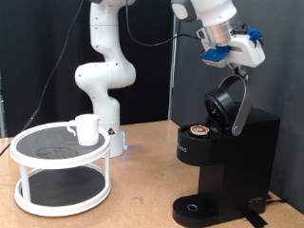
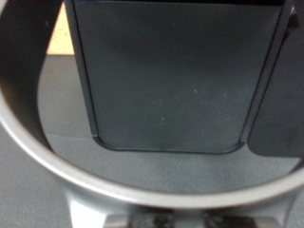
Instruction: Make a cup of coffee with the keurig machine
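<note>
The black keurig machine (image 1: pixel 231 161) stands at the exterior view's right with its rounded lid (image 1: pixel 226 101) swung up and open. A brown-topped pod (image 1: pixel 199 130) sits in the open chamber. My gripper (image 1: pixel 234 63) hangs just above the raised lid and its silver-trimmed handle (image 1: pixel 243 103). The wrist view is filled by the black lid surface (image 2: pixel 171 76) and the curved silver handle (image 2: pixel 52 166), very close. The white cup (image 1: pixel 86 128) stands on the top tier of a round white stand (image 1: pixel 24 150) at the exterior view's left, far from the gripper.
The arm's white base (image 1: pixel 103 76) rises behind the stand. The stand has a lower tier (image 1: pixel 57 195). The machine's round drip base (image 1: pixel 195 207) is bare. A wooden tabletop (image 1: pixel 133 190) lies between stand and machine.
</note>
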`<state>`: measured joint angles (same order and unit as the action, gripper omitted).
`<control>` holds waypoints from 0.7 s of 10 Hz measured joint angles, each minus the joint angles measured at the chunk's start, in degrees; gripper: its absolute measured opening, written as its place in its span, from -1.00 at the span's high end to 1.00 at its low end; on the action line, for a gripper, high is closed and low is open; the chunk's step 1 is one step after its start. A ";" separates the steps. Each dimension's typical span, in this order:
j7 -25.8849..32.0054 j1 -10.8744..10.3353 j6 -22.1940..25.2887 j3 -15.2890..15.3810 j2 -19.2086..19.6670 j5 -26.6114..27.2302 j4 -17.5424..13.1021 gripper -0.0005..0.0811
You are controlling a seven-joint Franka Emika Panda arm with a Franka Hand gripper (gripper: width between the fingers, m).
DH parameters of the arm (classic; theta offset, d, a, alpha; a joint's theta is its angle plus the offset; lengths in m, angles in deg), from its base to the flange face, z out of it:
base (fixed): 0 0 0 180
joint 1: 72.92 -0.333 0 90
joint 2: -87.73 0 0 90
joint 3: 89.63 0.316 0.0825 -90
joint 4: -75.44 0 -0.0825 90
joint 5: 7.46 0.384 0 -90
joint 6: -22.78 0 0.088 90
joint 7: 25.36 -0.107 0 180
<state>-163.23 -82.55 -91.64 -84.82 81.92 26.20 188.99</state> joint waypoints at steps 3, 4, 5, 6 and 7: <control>0.91 0.17 -1.55 -0.33 -0.61 2.94 0.35 0.99; 0.91 0.12 -2.24 -0.20 -0.70 3.32 0.32 0.99; 0.91 0.10 -3.02 0.09 -0.77 3.54 0.28 0.99; 0.89 0.07 -3.42 0.54 -0.77 3.53 0.26 0.99; 0.71 0.03 -3.63 1.08 -0.77 3.30 0.26 0.99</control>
<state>-162.52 -82.52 -95.27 -83.74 81.15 29.50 189.25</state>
